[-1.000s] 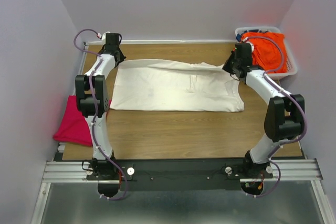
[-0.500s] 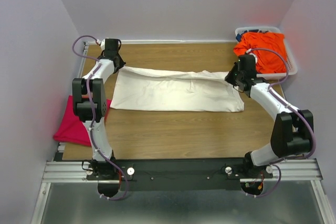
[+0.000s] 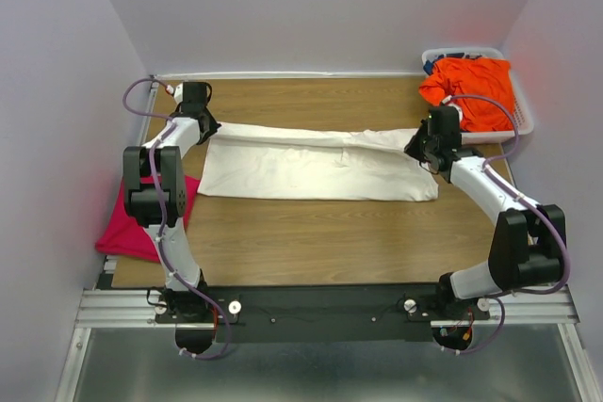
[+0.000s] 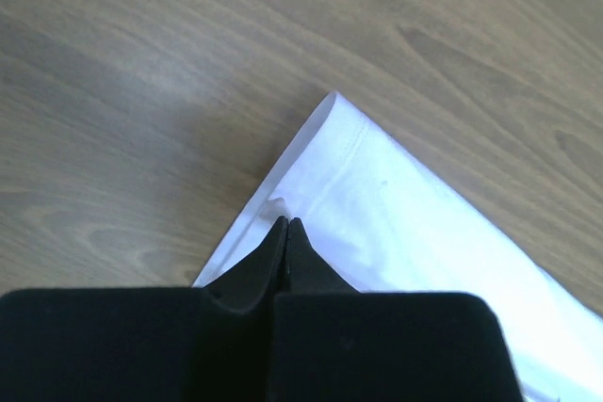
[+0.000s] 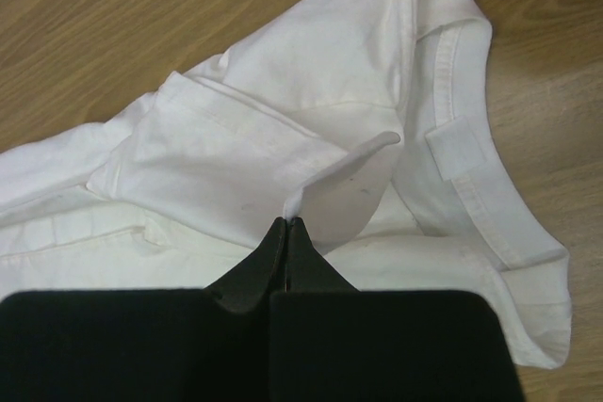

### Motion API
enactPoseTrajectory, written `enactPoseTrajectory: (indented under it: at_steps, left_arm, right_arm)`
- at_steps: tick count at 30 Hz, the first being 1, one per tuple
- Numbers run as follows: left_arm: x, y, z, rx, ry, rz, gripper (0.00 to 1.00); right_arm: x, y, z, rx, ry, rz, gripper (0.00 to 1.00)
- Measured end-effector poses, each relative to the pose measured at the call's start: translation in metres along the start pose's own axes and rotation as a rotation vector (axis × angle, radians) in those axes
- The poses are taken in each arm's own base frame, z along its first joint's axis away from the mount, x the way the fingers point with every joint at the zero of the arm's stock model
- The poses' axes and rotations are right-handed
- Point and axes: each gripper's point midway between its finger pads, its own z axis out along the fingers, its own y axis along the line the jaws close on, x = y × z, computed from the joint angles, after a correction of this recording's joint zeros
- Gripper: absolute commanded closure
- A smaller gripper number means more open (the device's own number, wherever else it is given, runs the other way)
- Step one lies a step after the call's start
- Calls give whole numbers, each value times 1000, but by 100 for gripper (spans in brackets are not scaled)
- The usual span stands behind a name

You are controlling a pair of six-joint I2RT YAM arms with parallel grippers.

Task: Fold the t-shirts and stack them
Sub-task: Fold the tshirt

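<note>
Nearest, at the left, the pink shirt [image 3: 132, 223] droops over the tabletop's [image 3: 330, 242] left edge. Across the middle lies the white shirt [image 3: 311, 176], its near part flat and its far edge drawn into a taut band between the arms. The left fingers [image 4: 283, 242] pinch a hemmed corner at its far left, and the right fingers [image 5: 285, 237] are pressed together on a fold beside the collar at the right. At far right the orange shirt [image 3: 476, 91] is heaped in the basket [image 3: 523, 125].
</note>
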Motion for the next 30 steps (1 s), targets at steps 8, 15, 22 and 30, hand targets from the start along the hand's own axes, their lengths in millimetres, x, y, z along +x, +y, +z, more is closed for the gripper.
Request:
enactPoseTrajectory:
  at_steps: [8, 15, 22, 30]
  left_arm:
    - [24, 11, 3, -17, 46, -3, 100]
    - [20, 10, -4, -6, 31, -11, 100]
    - [14, 7, -10, 6, 13, -15, 100]
    - [32, 18, -9, -15, 47, -10, 100]
  right_arm:
    - [12, -7, 1, 15, 24, -2, 99]
    - [29, -16, 3, 33, 60, 2, 100]
    - [23, -14, -3, 20, 39, 6, 99]
    - [53, -30, -1, 55, 100, 23, 99]
